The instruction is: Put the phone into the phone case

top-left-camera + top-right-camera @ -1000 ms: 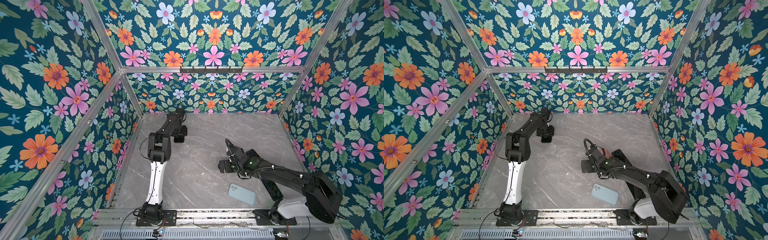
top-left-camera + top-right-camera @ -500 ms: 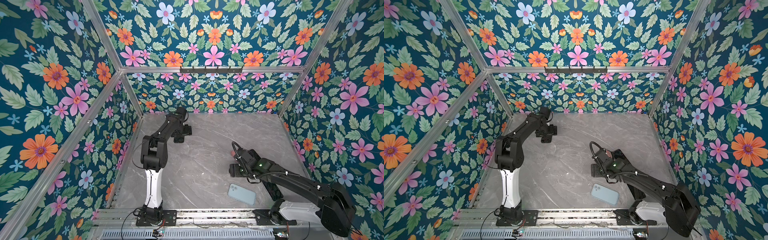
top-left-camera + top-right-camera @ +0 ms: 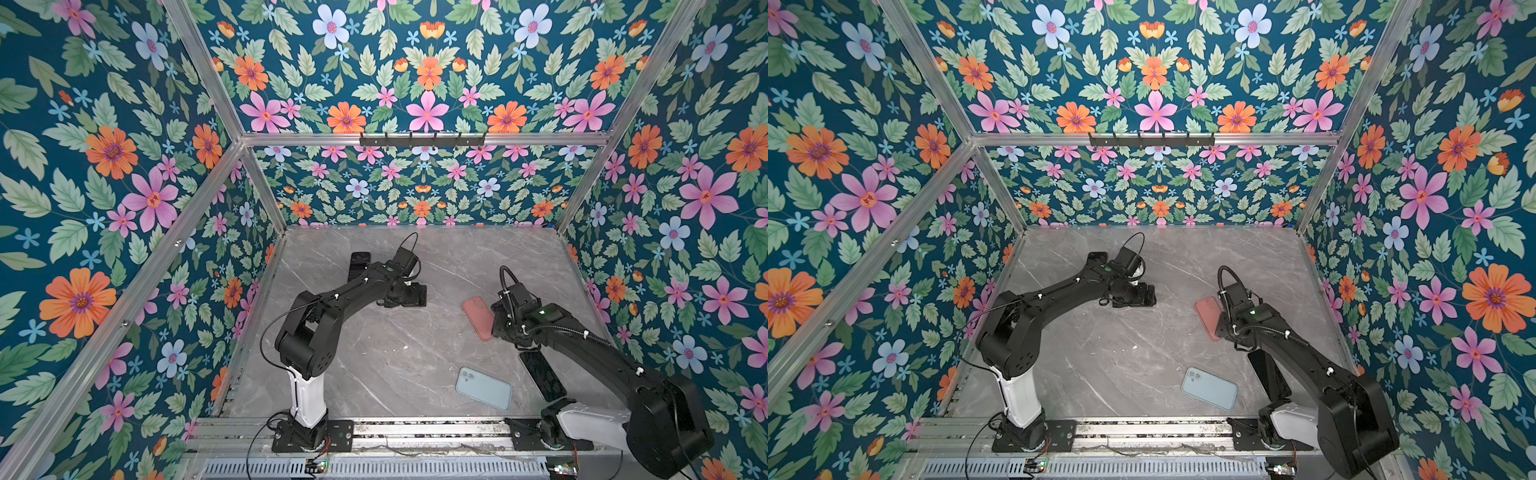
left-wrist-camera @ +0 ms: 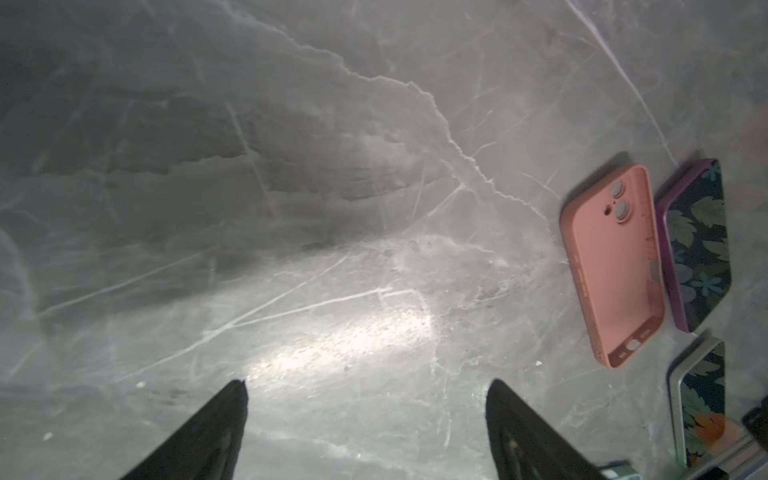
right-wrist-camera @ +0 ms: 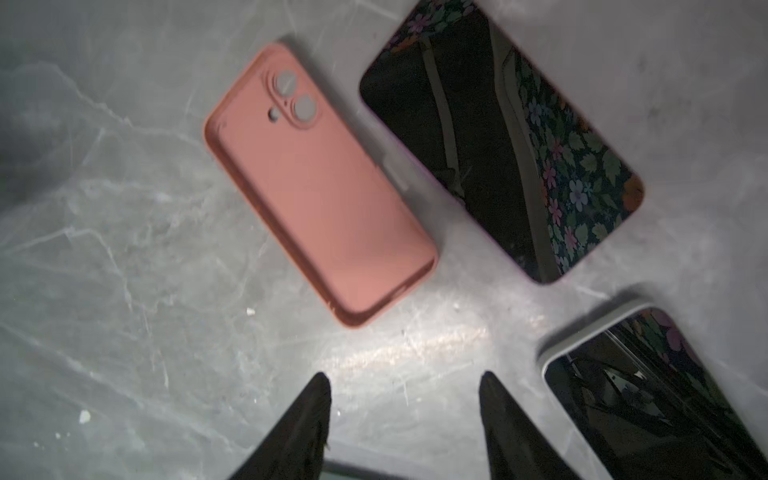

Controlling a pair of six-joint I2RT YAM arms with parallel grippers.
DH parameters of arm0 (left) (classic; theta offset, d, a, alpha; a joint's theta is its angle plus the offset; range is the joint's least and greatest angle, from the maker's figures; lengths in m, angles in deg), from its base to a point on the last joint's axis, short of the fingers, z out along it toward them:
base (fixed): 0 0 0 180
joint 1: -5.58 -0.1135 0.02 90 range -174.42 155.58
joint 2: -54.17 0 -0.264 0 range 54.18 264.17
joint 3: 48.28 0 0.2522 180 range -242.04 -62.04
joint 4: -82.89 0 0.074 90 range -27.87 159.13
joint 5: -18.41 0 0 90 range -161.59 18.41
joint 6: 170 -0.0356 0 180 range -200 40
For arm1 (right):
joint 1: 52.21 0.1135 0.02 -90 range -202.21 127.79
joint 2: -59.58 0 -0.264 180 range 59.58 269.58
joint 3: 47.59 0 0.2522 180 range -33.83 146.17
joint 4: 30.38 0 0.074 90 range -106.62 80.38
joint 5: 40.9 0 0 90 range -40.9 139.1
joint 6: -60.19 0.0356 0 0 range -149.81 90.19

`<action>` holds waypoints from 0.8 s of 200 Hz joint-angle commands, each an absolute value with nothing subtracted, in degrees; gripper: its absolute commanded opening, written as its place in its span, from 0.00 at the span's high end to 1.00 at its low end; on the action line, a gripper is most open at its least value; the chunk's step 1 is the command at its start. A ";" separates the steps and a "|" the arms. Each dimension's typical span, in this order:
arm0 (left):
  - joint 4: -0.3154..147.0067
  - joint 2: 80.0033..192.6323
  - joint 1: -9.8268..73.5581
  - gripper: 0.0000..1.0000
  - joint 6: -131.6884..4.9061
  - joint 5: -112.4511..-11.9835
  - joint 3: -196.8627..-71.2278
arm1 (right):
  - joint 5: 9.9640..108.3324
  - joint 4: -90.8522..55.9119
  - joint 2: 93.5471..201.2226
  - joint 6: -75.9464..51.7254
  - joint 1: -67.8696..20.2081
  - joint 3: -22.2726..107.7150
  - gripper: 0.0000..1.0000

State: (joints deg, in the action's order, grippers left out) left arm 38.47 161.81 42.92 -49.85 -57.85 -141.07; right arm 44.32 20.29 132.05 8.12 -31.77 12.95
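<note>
An empty pink phone case [image 5: 320,187] lies hollow side up on the grey marble table, right of centre in both top views [image 3: 478,318] [image 3: 1207,316]. Beside it lies a purple-edged phone [image 5: 498,145], screen up. A silver-edged phone [image 5: 648,395] lies nearer the front, under the right arm [image 3: 542,374]. My right gripper [image 5: 405,384] is open and empty, pointing down just short of the case's port end [image 3: 503,332]. My left gripper [image 4: 365,388] is also open and empty. It hovers over bare table at the centre [image 3: 415,295], with the case [image 4: 611,266] off to one side.
A light blue phone-shaped piece [image 3: 484,388] lies camera side up near the front edge. A black slab [image 3: 359,266] lies at the back left behind the left arm. Flowered walls close in the table on three sides. A metal rail [image 3: 415,430] runs along the front.
The left arm swung from the back left corner toward the centre. The right gripper drew back to the right, uncovering the pink case, and its jaws narrowed.
</note>
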 commanded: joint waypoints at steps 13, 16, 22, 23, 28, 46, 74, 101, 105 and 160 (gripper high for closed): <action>45.52 164.03 47.00 0.10 -46.23 -49.92 -142.99 | 42.78 19.00 138.76 2.29 -37.73 17.96 0.44; 45.76 164.37 47.26 0.10 -46.06 -49.46 -143.21 | 42.77 18.72 139.45 1.80 -38.59 18.18 0.44; 46.22 165.06 48.07 0.10 -45.47 -48.93 -143.80 | 42.81 18.07 140.77 0.79 -40.27 18.56 0.44; 46.29 165.21 48.18 0.10 -45.42 -48.84 -143.88 | 42.88 17.99 141.00 0.61 -40.57 18.60 0.44; 46.64 165.92 48.84 0.10 -44.97 -47.98 -144.56 | 43.44 17.67 142.25 -0.33 -41.94 19.25 0.39; 46.63 168.67 51.41 0.12 -44.38 -46.17 -147.69 | 43.79 19.98 147.46 -2.67 -43.95 23.20 0.20; 46.05 173.60 54.16 0.11 -43.63 -45.64 -152.65 | 42.34 22.49 151.98 -4.06 -44.33 26.13 0.10; 42.56 178.83 55.47 0.13 -44.18 -46.00 -158.81 | 43.49 22.79 152.77 -7.48 -44.56 25.17 0.06; 42.31 179.54 55.57 0.14 -44.15 -46.02 -159.39 | 43.47 22.84 152.89 -7.69 -44.57 25.00 0.06; 39.36 185.90 56.29 0.21 -44.14 -46.29 -164.45 | 44.70 22.68 154.07 -10.31 -44.74 22.88 0.05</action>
State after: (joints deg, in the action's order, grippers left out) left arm 41.86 184.52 56.19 -44.23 -45.94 -163.45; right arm 44.12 21.42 154.13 -7.90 -44.82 23.16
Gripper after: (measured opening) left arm 0.798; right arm 0.952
